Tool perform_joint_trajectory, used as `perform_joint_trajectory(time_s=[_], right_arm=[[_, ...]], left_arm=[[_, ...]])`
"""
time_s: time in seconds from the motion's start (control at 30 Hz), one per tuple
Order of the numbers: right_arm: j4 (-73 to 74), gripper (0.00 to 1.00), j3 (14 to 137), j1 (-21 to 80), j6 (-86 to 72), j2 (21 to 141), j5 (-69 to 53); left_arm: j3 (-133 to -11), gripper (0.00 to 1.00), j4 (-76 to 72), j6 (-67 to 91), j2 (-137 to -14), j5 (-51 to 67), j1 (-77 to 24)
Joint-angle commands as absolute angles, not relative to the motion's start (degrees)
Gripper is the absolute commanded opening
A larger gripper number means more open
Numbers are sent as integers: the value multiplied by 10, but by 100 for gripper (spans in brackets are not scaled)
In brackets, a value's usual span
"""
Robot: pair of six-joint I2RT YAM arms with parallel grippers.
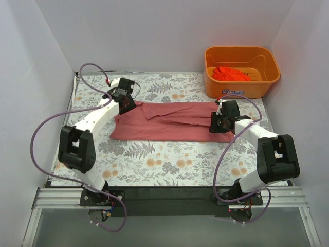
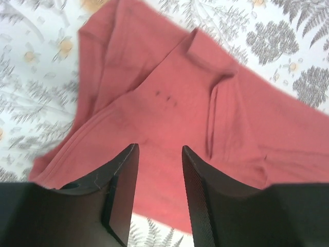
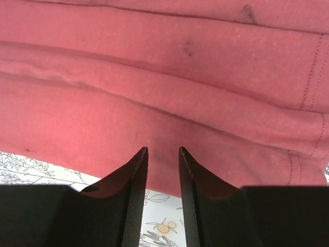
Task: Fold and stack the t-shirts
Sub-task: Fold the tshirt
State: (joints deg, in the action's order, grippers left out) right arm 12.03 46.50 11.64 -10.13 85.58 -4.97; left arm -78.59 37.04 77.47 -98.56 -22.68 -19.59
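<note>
The dusty pink-red t-shirt (image 1: pixel 169 122) lay on the floral table cover (image 1: pixel 169 159), folded lengthwise into a long band. The left gripper (image 2: pixel 160 149) hung over its left end and the right gripper (image 3: pixel 163 150), near the front edge, over its right end. Both had their jaws apart, with no cloth between them. The orange-red t-shirt (image 1: pixel 231 73) lay crumpled in the orange basket (image 1: pixel 257 87). By judgement, the first shirt was partly folded. Its crosswise folds, the second shirt and the stacking remained.

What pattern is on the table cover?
The white cloth table cover shows grey ferns and orange flowers; top view.
</note>
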Motion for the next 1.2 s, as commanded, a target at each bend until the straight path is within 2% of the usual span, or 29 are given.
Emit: perform_joint_trajectory(time_s=[0.0,0.33,0.63,0.83,1.0,1.17], right_arm=[[91,36,491,114,-106,867,-61],[77,35,499,112,-109,898,-49],[76,34,561,84,-105,947,-40],[79,36,615,26,-116,997,-46],[78,37,593,12,-130,934,-96],[56,41,503,-19,-159,862,-164]], left_arm=[[-691,37,349,800,-920,-212,-183],[-541,32,359,812,-918,-183,-117],[-493,31,368,812,-907,-190,-100],[-483,31,377,810,-902,-196,-97],[-474,32,372,811,-872,-195,-97],[-477,32,374,810,-875,-194,-96]])
